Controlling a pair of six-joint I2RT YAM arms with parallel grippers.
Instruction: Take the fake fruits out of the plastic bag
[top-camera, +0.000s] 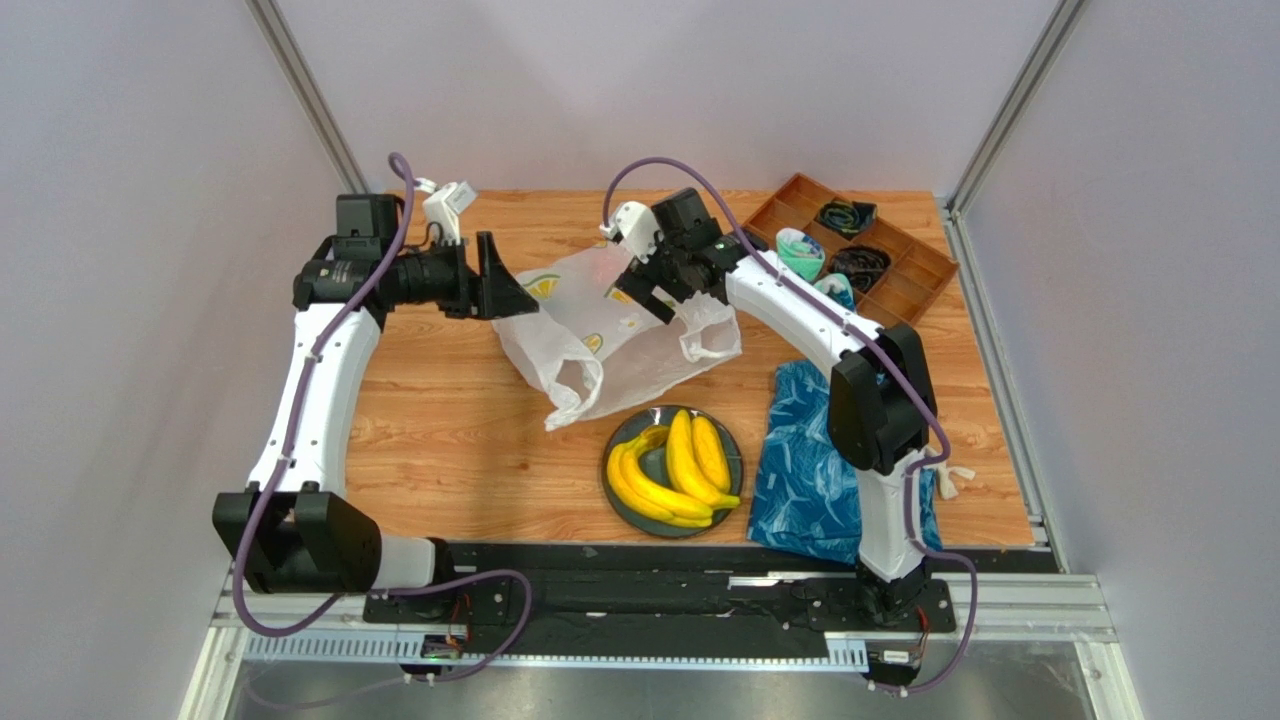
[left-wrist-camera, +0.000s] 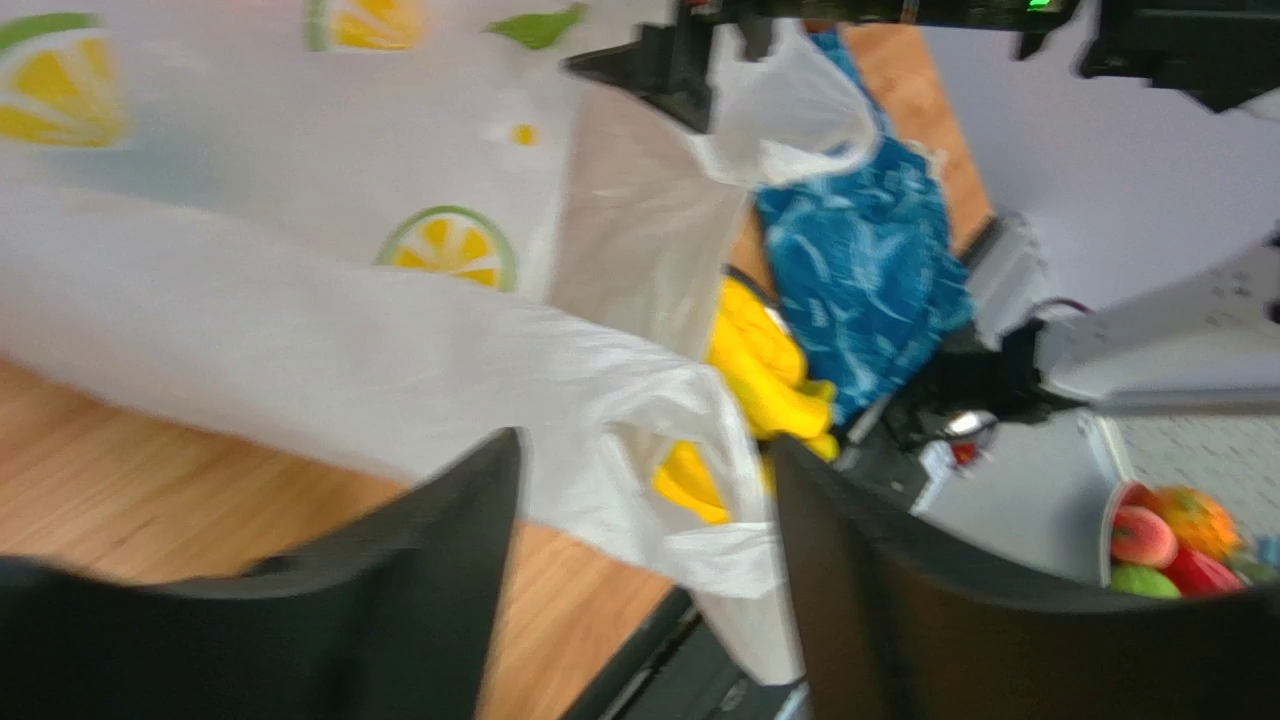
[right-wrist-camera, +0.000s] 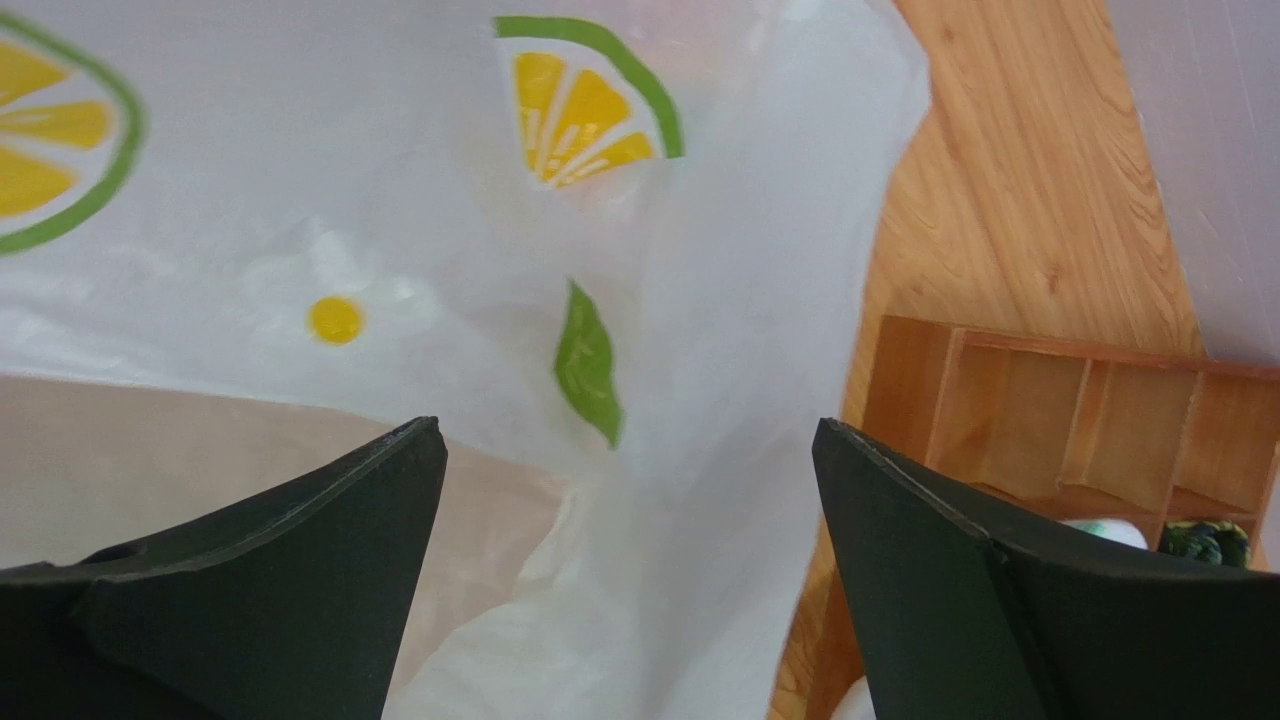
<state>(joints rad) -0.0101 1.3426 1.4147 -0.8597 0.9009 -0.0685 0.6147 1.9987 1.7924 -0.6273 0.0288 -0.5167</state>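
Observation:
The white plastic bag (top-camera: 609, 338) with lemon-slice prints lies crumpled on the wooden table, its loop handles toward the near side. Two yellow banana bunches (top-camera: 673, 468) lie on a dark plate (top-camera: 733, 450) in front of it. No fruit shows inside the bag. My left gripper (top-camera: 511, 293) is open at the bag's left edge; its wrist view has bag film (left-wrist-camera: 301, 300) and a handle between its fingers (left-wrist-camera: 646, 450), with the bananas (left-wrist-camera: 759, 368) beyond. My right gripper (top-camera: 654, 285) is open over the bag's far right part; its wrist view (right-wrist-camera: 631, 428) shows bag film (right-wrist-camera: 451, 225) between the wide-apart fingers.
A blue patterned cloth (top-camera: 819, 450) lies right of the plate. A wooden compartment tray (top-camera: 857, 248) with small items stands at the back right and also shows in the right wrist view (right-wrist-camera: 1052, 405). A bowl of red, orange and green fruits (left-wrist-camera: 1172, 540) shows at the left wrist view's lower right.

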